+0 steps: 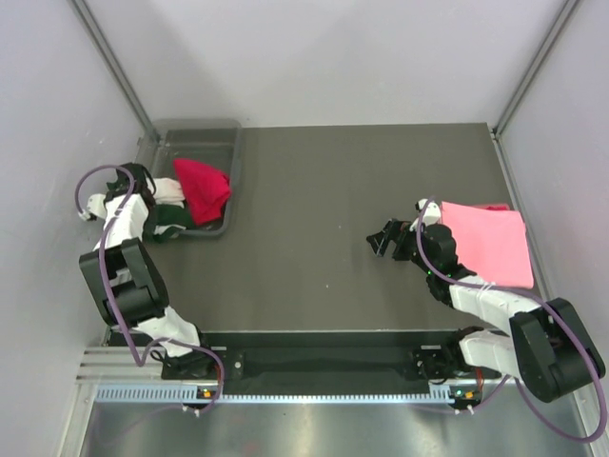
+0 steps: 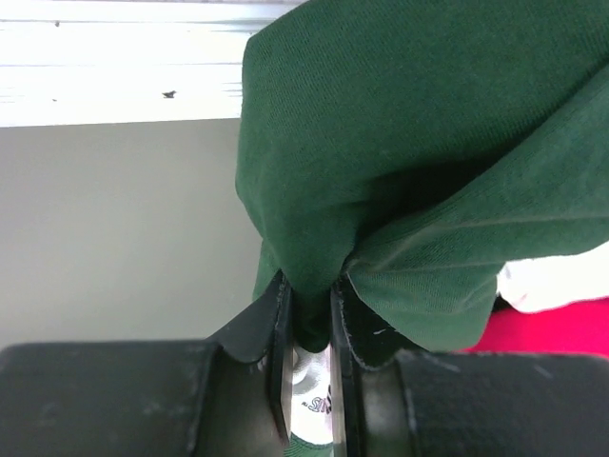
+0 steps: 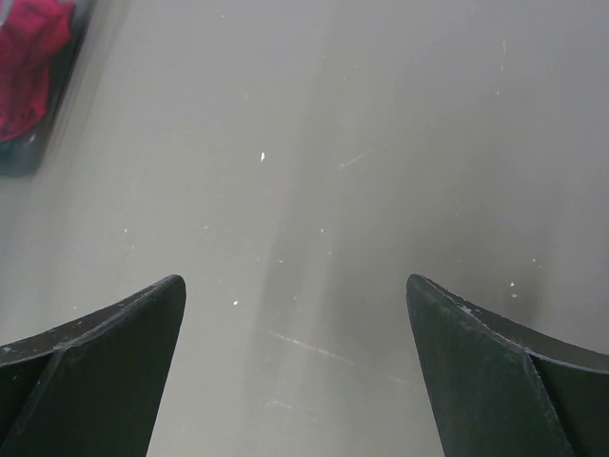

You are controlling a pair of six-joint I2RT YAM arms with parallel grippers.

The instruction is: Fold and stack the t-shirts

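My left gripper [image 1: 160, 198] [image 2: 310, 314] is shut on the dark green cloth of the white-and-green t-shirt [image 1: 169, 214] [image 2: 419, 143] at the left side of the grey bin [image 1: 214, 133]. A red t-shirt [image 1: 204, 188] lies crumpled in the bin; its edge shows in the left wrist view [image 2: 561, 328] and the right wrist view [image 3: 29, 62]. A folded pink t-shirt [image 1: 490, 243] lies flat at the table's right, with a red edge [image 1: 495, 207] showing beneath its far side. My right gripper [image 1: 383, 240] [image 3: 295, 314] is open and empty over bare table, left of the pink shirt.
The clear grey bin stands at the far left of the dark table [image 1: 333, 228]. White walls with metal posts close in the left, back and right sides. The arm bases sit on a rail at the near edge.
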